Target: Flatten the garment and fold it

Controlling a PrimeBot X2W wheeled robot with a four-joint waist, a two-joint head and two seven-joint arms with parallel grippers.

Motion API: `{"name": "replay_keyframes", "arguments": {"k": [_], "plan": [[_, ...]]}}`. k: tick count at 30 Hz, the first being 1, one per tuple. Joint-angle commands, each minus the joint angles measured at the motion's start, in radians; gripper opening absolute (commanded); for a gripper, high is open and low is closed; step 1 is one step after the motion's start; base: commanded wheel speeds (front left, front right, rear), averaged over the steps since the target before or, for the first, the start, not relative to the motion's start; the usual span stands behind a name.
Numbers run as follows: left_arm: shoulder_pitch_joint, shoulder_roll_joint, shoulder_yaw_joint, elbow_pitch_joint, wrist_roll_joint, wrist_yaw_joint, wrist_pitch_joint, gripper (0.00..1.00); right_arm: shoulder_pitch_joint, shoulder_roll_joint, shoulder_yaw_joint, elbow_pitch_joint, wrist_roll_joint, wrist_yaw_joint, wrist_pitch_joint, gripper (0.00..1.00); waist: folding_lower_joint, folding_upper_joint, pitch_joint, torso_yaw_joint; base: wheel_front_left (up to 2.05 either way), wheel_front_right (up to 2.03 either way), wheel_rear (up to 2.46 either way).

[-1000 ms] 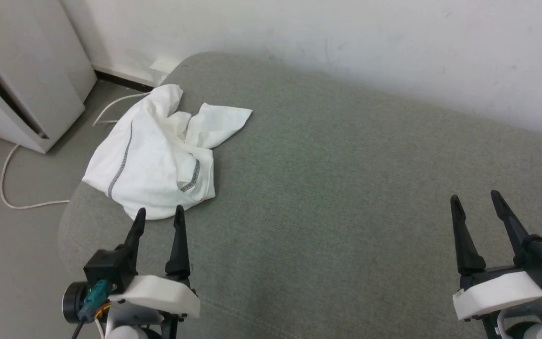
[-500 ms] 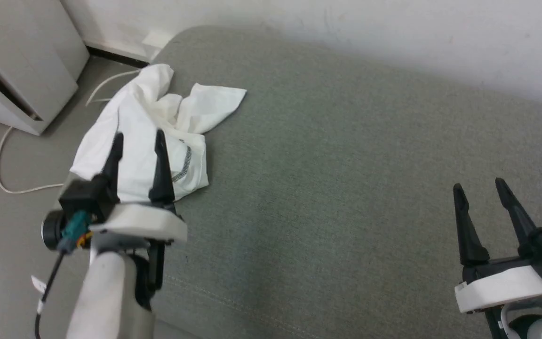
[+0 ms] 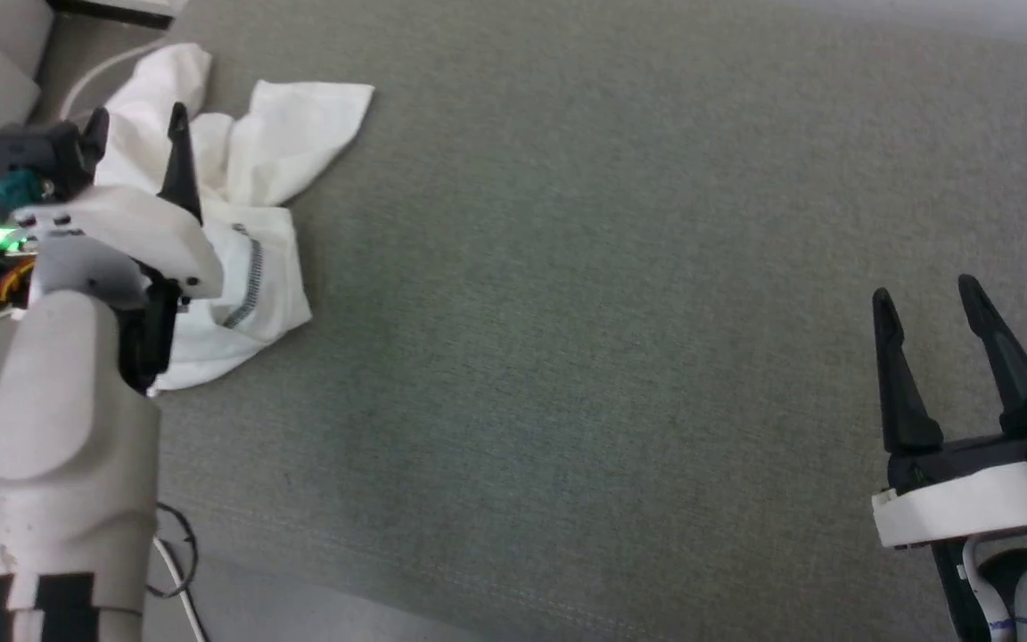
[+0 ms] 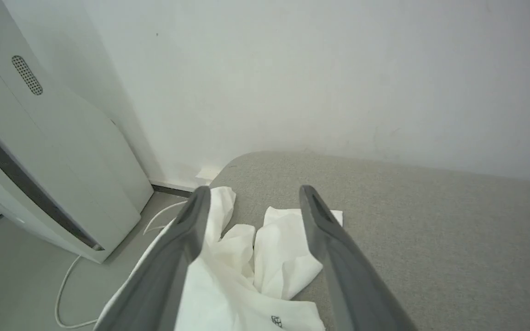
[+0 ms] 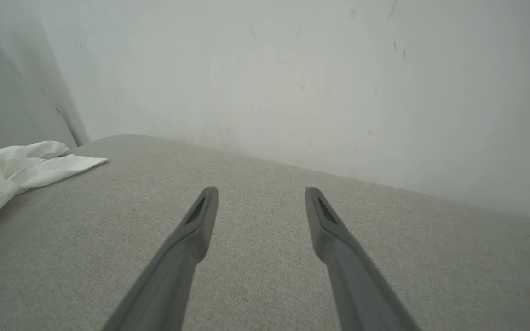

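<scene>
The garment [image 3: 286, 134] sits in a crumpled heap at the far left corner of the upholstered seat [image 3: 620, 267], and that's our starting picture: nothing flattened, nothing folded, the whole job ahead. A grey stitched seam [image 3: 255, 267] shows on the near lump, and the left wrist view catches a small logo patch [image 4: 276, 320], but collar and hem can't be told apart. The heap's long axis runs near to far along the seat's left edge, with one flat flap poking out toward the far edge and the middle. Above it hangs the left tool [image 3: 139, 120], fingers spread apart, straddling the bunched fabric in its own view and gripping nothing; whether the tips touch cloth I can't tell. The right tool [image 3: 924, 294] waits near the right edge, well apart from the shirt, fingers spread and empty. A white cable [image 4: 62, 294] trails on the floor beside the corner.
</scene>
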Motion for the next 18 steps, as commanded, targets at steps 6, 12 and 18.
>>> {"name": "replay_keyframes", "arguments": {"k": [6, 12, 18], "plan": [[-0.103, 0.081, -0.006, 0.218, -0.045, -0.043, 0.225, 1.00, -0.042, -0.019, 0.011, 0.001, 0.024, -0.002, -0.018, 1.00, -0.0003, -0.0001, 0.145, -0.110, 0.00, 0.00, 0.00], [-0.135, 0.126, -0.009, 0.353, -0.080, -0.038, 0.473, 1.00, -0.054, -0.022, 0.022, 0.011, 0.044, -0.002, -0.035, 1.00, -0.0003, -0.0001, 0.187, -0.138, 0.00, 0.00, 0.00], [-0.161, 0.155, -0.020, 0.417, -0.107, -0.036, 0.658, 0.00, -0.071, -0.031, 0.019, 0.001, 0.058, -0.002, -0.046, 1.00, -0.0003, -0.0001, 0.241, -0.142, 0.00, 0.00, 0.00]]}}
